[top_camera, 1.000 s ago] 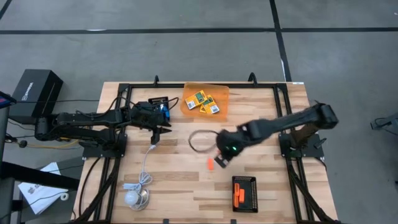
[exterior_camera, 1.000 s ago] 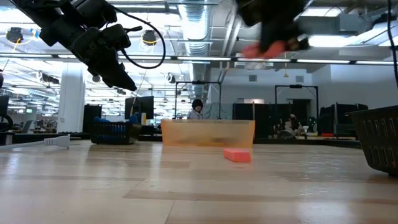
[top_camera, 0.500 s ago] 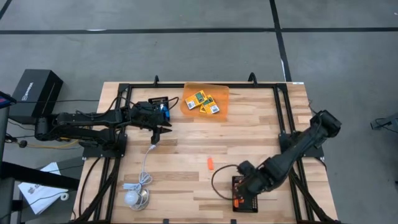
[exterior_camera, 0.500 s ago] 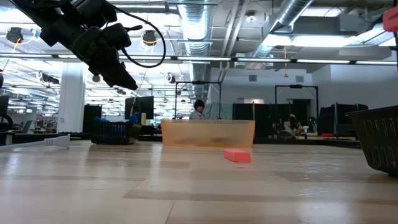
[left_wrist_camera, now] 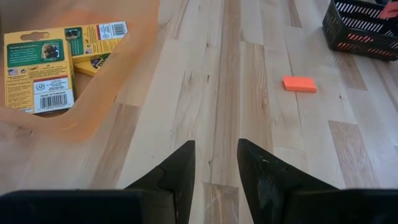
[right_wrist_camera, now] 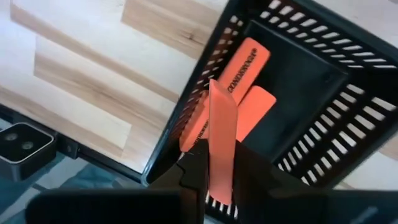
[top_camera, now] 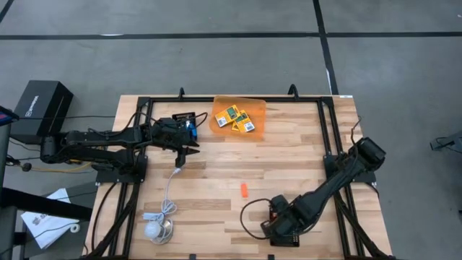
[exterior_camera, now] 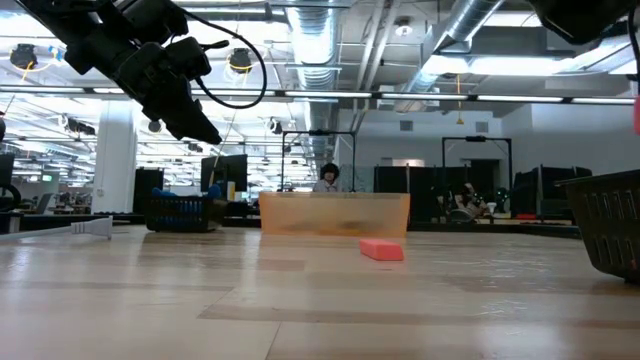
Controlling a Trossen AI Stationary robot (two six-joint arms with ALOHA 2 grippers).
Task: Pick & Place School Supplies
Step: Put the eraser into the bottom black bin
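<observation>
Bench (top_camera: pixel 216 166), seen from above, with both arms. The right gripper (right_wrist_camera: pixel 219 163) hangs over the black basket (right_wrist_camera: pixel 323 106) at the bench's near right corner, pinching an orange stick (right_wrist_camera: pixel 221 140) that stands on end between its fingers, long axis pointing down into the basket. Two more sticks (right_wrist_camera: pixel 249 68) lie flat on the basket floor directly beneath; release is probably next. One loose stick (top_camera: pixel 244 190) lies mid-bench, nearer the right arm. Crayon boxes (top_camera: pixel 235 118) sit in the orange tray (top_camera: pixel 256 108). The left gripper (left_wrist_camera: pixel 214 165) waits part-open and empty near the tray. Only the right wrist view clearly shows the held stick; the high view hides it under the arm.
</observation>
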